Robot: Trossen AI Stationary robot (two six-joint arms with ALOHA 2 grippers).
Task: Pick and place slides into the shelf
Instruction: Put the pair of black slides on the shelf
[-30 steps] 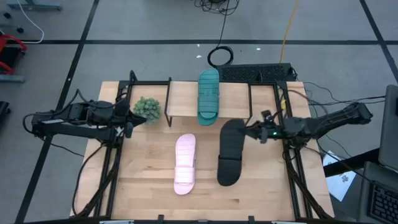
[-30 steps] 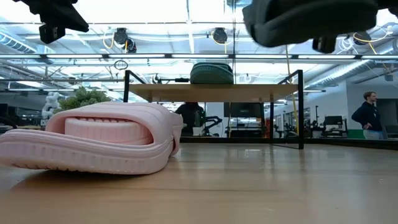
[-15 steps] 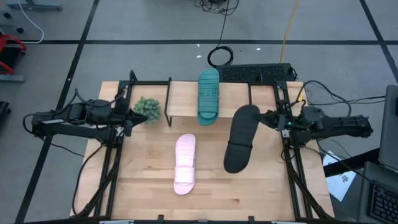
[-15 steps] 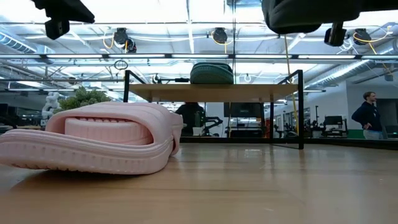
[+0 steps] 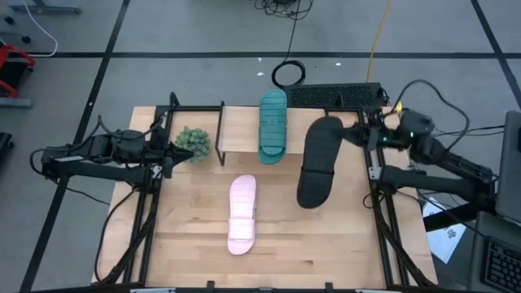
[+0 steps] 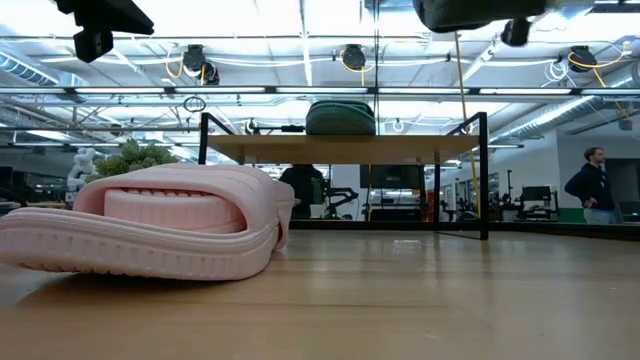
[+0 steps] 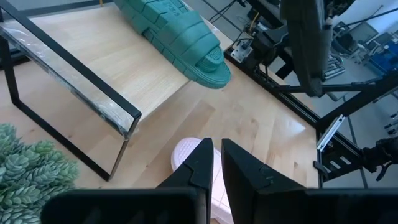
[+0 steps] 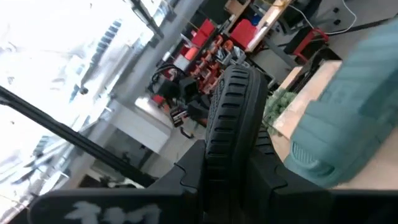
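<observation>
The teal slide (image 5: 273,124) lies flat on the shelf's plank top (image 5: 241,122) at the far side and also shows in the low view (image 6: 340,116). The pink slide (image 5: 242,213) lies on its sole on the table's middle. My right gripper (image 5: 356,136) is shut on the black slide (image 5: 317,161), held high over the table, right of the teal slide; the low view shows it at the top edge (image 6: 470,12). My left gripper (image 5: 171,155) waits shut at the table's left, beside a small plant. My right gripper pinches the black slide between its two fingers at its right side edge (image 8: 229,152), near the slide's far end. The fingers come level from the table's right. The slide is lifted clear, above the height of the shelf top, its long axis running near to far.
A small green plant (image 5: 193,142) stands at the shelf's left end. The shelf's thin black legs (image 6: 483,175) stand at the far side. A black power strip (image 5: 334,94) lies beyond the table. A person (image 6: 597,190) stands in the room behind.
My right gripper has gone up and toward the table's far right, carrying the black slide. The slide has risen higher and gone from right of the pink slide to right of the teal slide, staying clear of the table.
</observation>
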